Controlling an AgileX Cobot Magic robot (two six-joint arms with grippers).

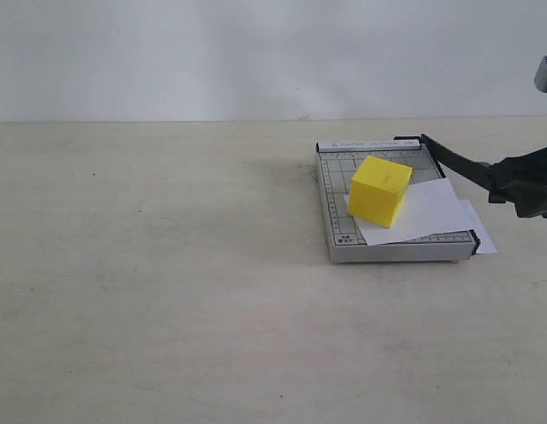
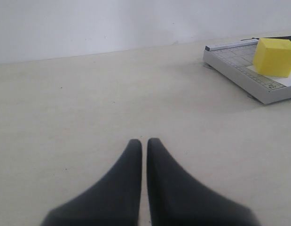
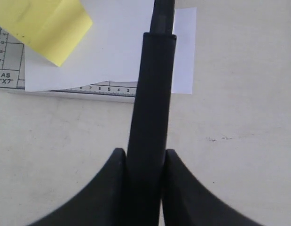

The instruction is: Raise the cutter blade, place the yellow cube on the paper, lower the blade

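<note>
1. I had the right gripper (image 3: 144, 154) clamped on the handle of the raised cutter blade (image 3: 152, 94); a slip could have dropped it hard.
2. The yellow cube (image 1: 380, 190) sat on the paper (image 1: 428, 212); the overhanging sheet risked getting cut or dragged.
3. The left gripper (image 2: 144, 143) was pressed together, empty, well apart.

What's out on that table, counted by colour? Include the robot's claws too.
Yellow: 1, the yellow cube.
White: 1, the paper, perhaps two overlapping sheets.
Grey: 1, the trimmer base.
Black: 3, the cutter blade, left gripper, right gripper.
Total: 6.
</note>
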